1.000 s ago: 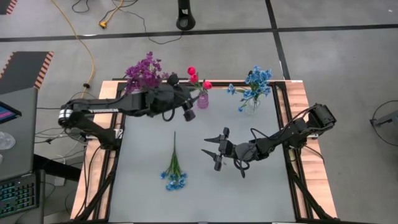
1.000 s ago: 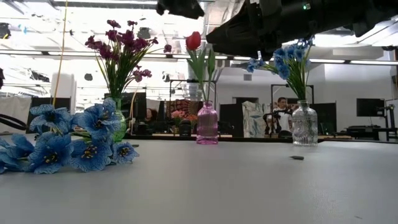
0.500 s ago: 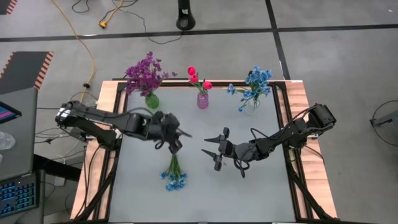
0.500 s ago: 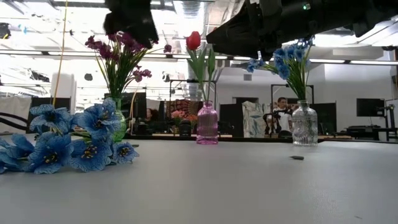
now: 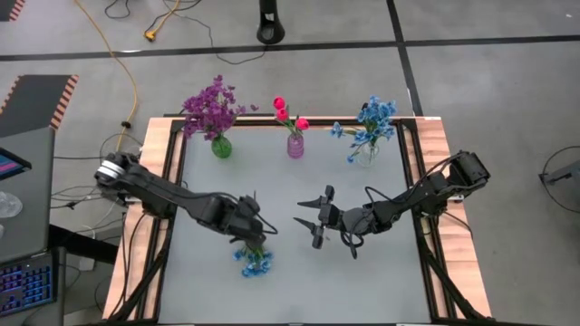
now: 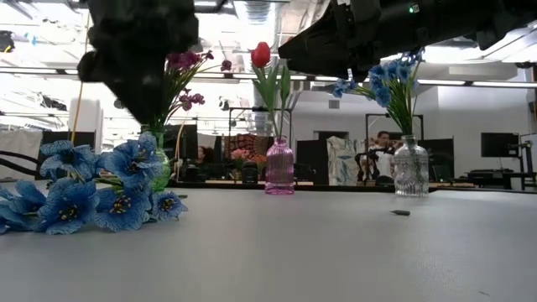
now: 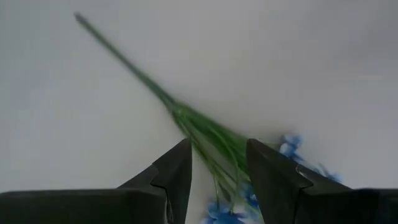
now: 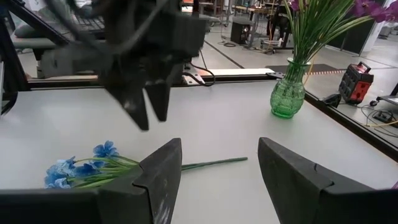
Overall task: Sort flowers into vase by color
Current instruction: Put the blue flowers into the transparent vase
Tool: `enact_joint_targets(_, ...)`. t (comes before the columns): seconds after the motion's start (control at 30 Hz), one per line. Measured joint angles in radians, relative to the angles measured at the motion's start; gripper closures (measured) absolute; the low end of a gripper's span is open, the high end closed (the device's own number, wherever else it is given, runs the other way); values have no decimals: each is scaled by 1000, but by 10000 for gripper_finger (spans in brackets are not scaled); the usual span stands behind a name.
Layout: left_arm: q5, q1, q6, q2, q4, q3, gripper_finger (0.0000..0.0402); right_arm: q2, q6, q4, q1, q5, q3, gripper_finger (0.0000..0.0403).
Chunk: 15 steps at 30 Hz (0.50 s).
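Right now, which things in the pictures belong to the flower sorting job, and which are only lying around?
Belong to the job:
- loose blue sprig lying on the table
- green vase with purple flowers
- pink vase with red buds
- clear vase with blue flowers
- left gripper, open above the sprig
- right gripper, open, waiting mid-table

Just lying about:
- yellow cable on the floor
- keyboard

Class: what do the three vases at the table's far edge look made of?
Green vase: likely glass, translucent with a knobbly pressed pattern. Pink vase: tinted, see-through, glass or clear plastic. Clear vase: colourless and transparent with ribbed sides; glass seems probable.
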State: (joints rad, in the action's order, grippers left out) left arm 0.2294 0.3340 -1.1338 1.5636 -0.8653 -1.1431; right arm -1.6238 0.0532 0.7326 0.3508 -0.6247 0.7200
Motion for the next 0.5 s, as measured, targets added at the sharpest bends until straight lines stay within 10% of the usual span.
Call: enact_joint_targets(0.5,-114,0,-128,237,89,0,263,0,0,0,0,0,0,163)
